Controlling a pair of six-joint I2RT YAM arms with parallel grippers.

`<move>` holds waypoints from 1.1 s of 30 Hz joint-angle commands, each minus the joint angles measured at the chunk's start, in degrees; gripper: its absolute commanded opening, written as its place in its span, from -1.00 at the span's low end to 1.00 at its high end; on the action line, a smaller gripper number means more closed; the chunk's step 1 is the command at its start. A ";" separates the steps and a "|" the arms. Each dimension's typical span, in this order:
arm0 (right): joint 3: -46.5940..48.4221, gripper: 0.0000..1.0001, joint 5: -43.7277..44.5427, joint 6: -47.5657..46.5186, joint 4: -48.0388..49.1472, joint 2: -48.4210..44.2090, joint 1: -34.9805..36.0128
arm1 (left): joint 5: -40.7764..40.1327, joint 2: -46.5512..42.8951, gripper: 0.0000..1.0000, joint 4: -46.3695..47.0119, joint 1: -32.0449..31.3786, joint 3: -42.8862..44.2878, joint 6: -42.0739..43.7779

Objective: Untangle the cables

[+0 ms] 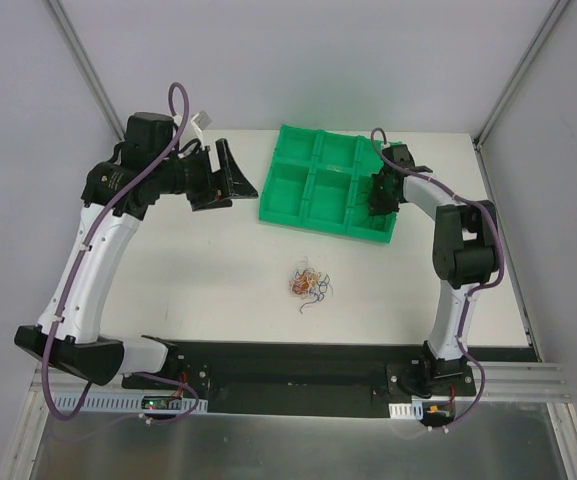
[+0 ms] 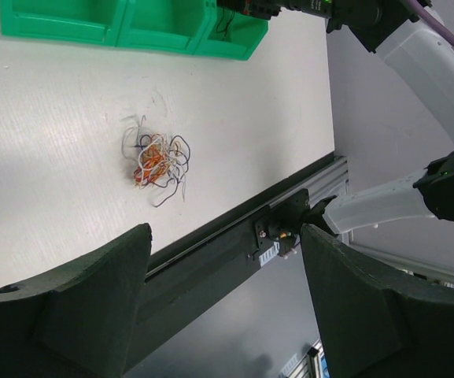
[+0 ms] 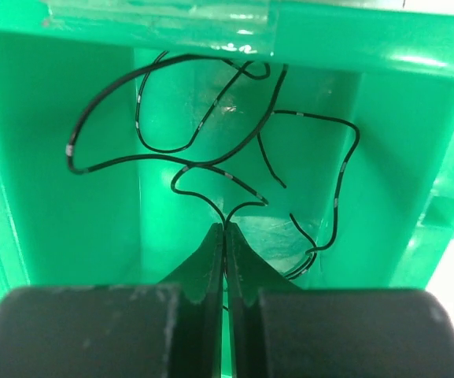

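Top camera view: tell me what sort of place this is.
Probably a robotics lab cell: left arm and right arm bolted to a rail at the edge of a white table, blank panel walls around, and a green tray with a wire tangle nearby as props.

Small and cropped
From above, the cables (image 1: pixel 307 283) blur into one clump; the left wrist view crops the green tray (image 2: pixel 69 31).
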 commanded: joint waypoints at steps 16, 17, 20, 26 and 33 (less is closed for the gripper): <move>3.72 0.00 0.99 1.41 -13.86 -11.60 0.42 | -3.97 4.05 0.50 5.60 -7.04 -11.47 3.38; 3.45 0.05 0.98 1.41 -14.48 -12.48 0.42 | -4.41 4.49 0.50 6.30 -7.66 -12.09 3.47; 2.31 0.09 1.16 0.62 -16.76 -16.52 0.95 | -3.46 7.30 0.50 8.15 -8.36 -13.85 3.73; -9.35 0.11 -11.11 -1.67 -11.86 -25.57 6.73 | -1.34 14.33 0.29 13.15 -9.95 -17.89 4.79; -25.37 0.11 -22.57 -0.53 -0.52 -30.77 21.23 | 2.44 23.64 0.15 18.35 -10.74 -18.51 4.17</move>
